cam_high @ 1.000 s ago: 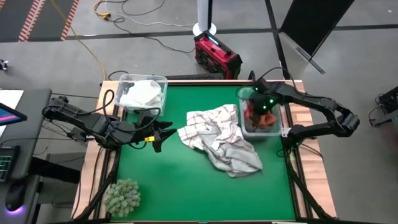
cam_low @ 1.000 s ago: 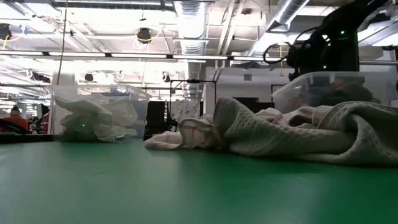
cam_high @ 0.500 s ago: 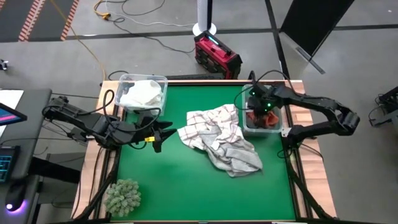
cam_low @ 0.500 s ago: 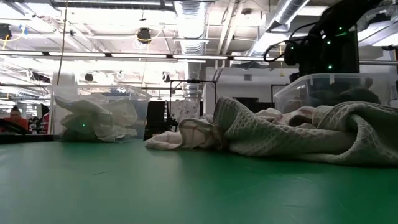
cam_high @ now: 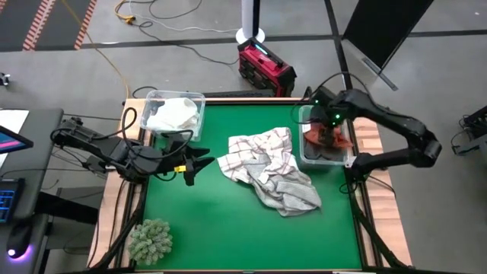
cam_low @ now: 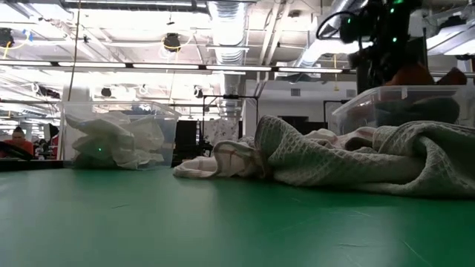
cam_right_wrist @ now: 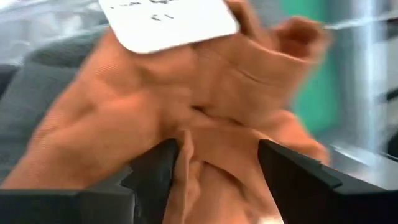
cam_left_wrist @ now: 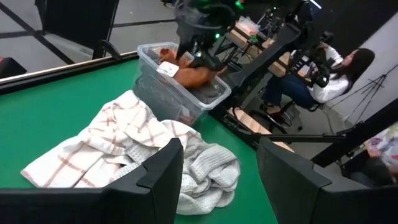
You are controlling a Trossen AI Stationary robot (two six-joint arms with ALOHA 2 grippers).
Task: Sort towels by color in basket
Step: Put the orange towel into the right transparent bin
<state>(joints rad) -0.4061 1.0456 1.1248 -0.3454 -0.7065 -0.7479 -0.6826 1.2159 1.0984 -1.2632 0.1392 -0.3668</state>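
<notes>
Since the earlier frames the right gripper (cam_high: 329, 129) has been raised out of the clear bin (cam_high: 307, 157) at the table's right edge, and a rust-orange towel (cam_high: 332, 137) has been lifted with it, so that the cloth now hangs above the bin's rim with a white tag (cam_right_wrist: 168, 22) showing on it. The fingers (cam_right_wrist: 155, 171) are seen spread around a fold of that cloth, a wide gap being left between them. A dark grey towel (cam_right_wrist: 37, 93) is left lying in the bin below. The bin is set hard against the right border of the green table (cam_high: 221, 221), while wide bare surface is left toward the front and the left. In the middle, a heap of grid-checked white towel (cam_high: 251, 156) and light grey towel (cam_high: 293, 194) is spread, its edge just beside the bin. At the far-left corner a second clear bin (cam_high: 199, 114) is filled with white towels (cam_high: 171, 114). The left gripper (cam_high: 199, 162) is held high between that bin and the heap, its fingers spread apart and nothing held. A fuzzy grey-green clump (cam_high: 149, 239) is set at the near-left corner.
</notes>
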